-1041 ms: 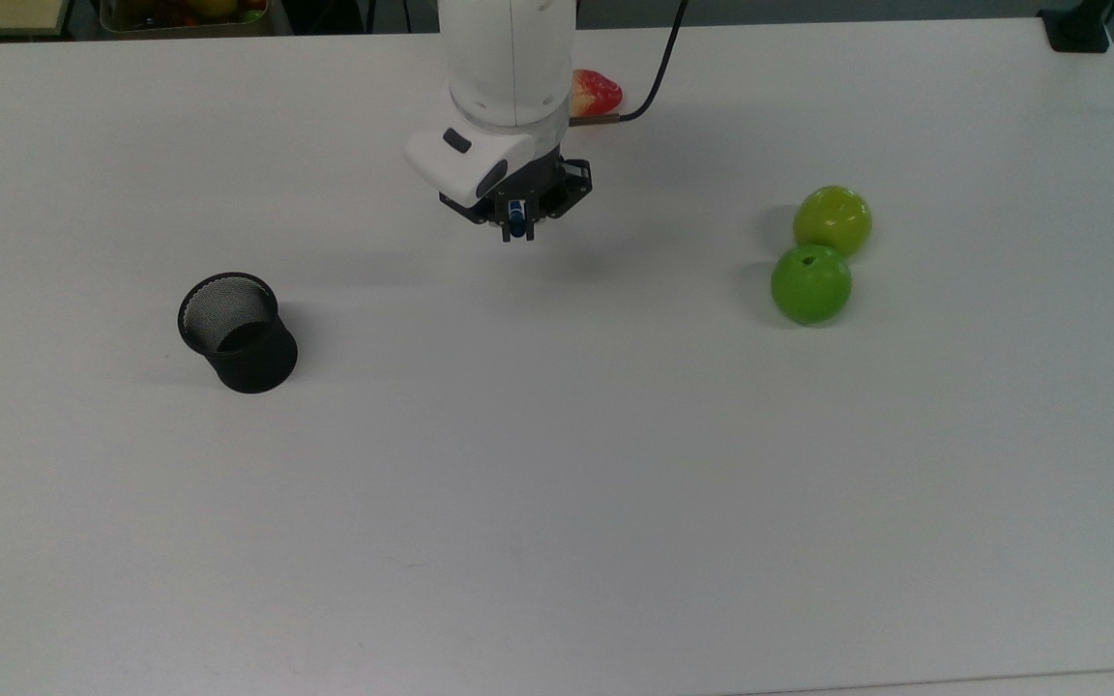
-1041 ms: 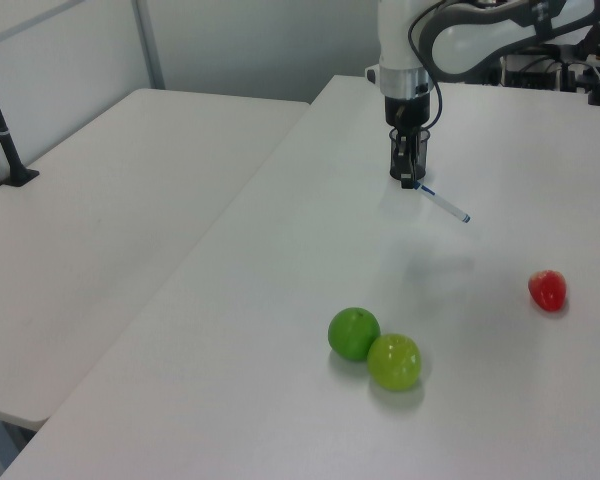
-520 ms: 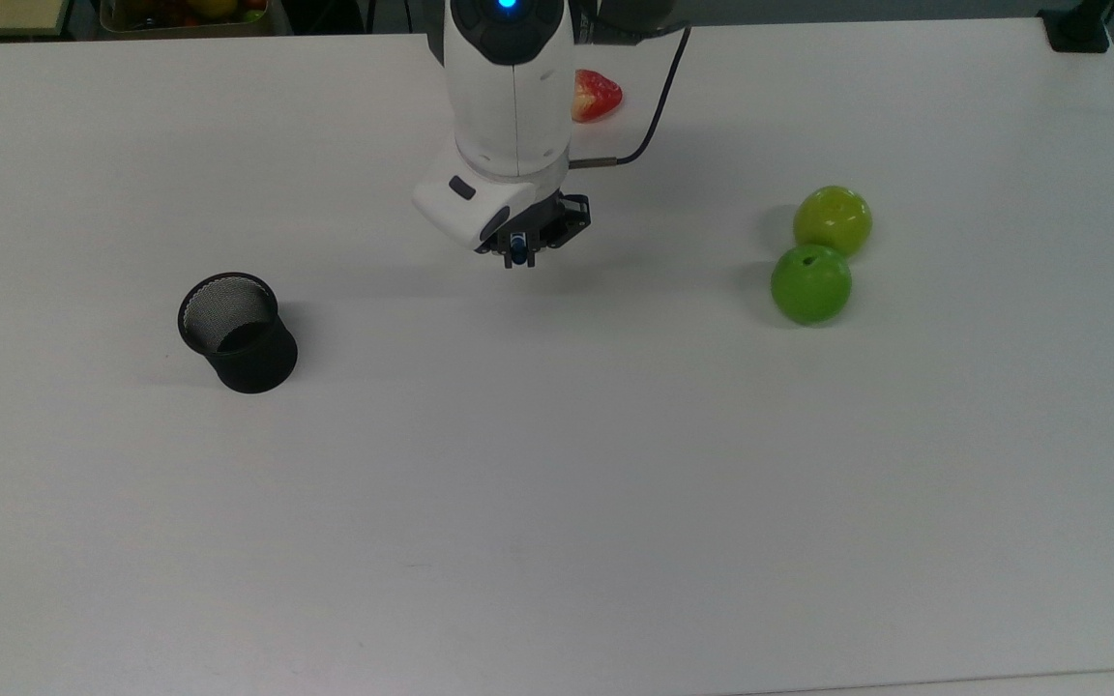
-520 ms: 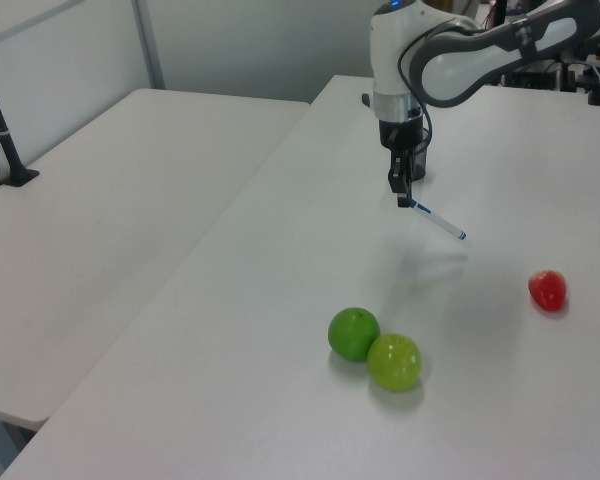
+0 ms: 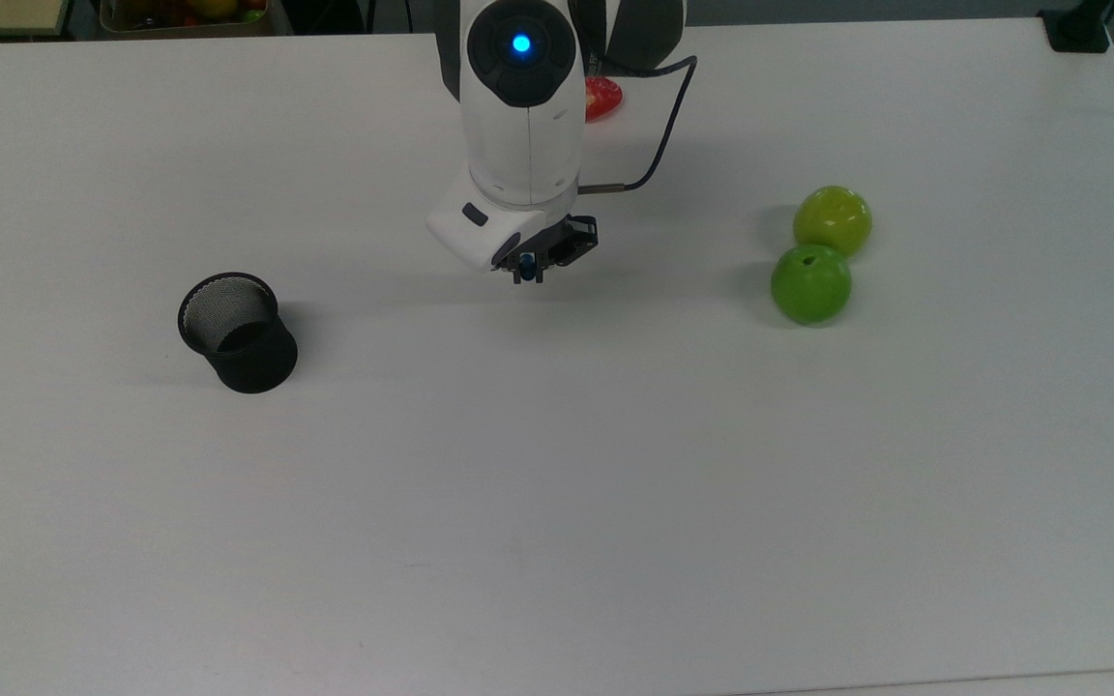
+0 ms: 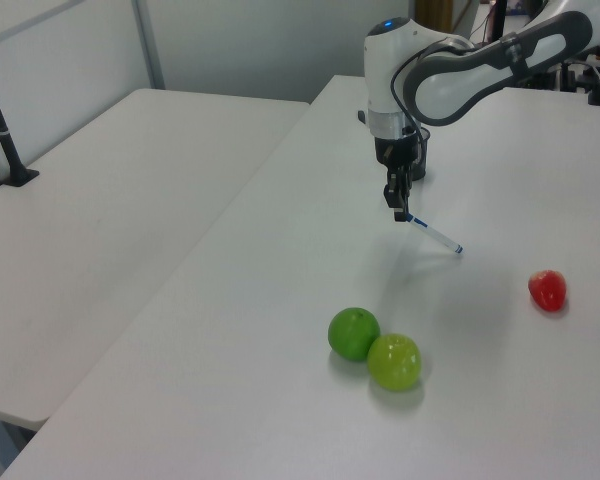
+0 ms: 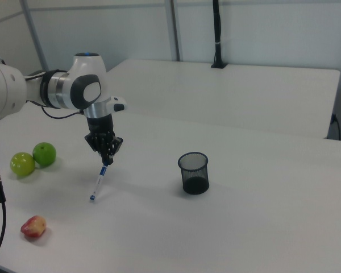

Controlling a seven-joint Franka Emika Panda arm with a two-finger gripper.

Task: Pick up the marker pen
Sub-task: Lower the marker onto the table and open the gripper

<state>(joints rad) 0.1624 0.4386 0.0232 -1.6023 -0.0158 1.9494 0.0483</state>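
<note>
Top view. Gripper (image 5: 527, 272) at upper centre of the frame, pointing down, fingers closed on the blue-capped end of the marker pen (image 5: 526, 263), seen end-on between them. Black mesh pen cup (image 5: 237, 332) upright at centre left of the white table (image 5: 557, 503). Two green apples (image 5: 821, 253) touching each other at centre right. Red-and-yellow fruit (image 5: 602, 96) at top centre, partly hidden behind the arm.

Left view. Gripper (image 6: 399, 209) at upper centre, clamped on the upper end of the marker pen (image 6: 432, 234); pen slanting down toward the left view's right, its lower blue end near the tabletop, contact with the table not discernible. Green apples (image 6: 374, 347) side by side at lower centre. Red fruit (image 6: 547, 289) at the right edge.

Right view. Gripper (image 7: 105, 157) at centre left, gripping the top of the marker pen (image 7: 99, 181); pen hanging obliquely, lower end toward the lower left. Mesh pen cup (image 7: 194, 173) at centre. Apples (image 7: 33, 159) at the left edge, red fruit (image 7: 33, 226) at lower left.
</note>
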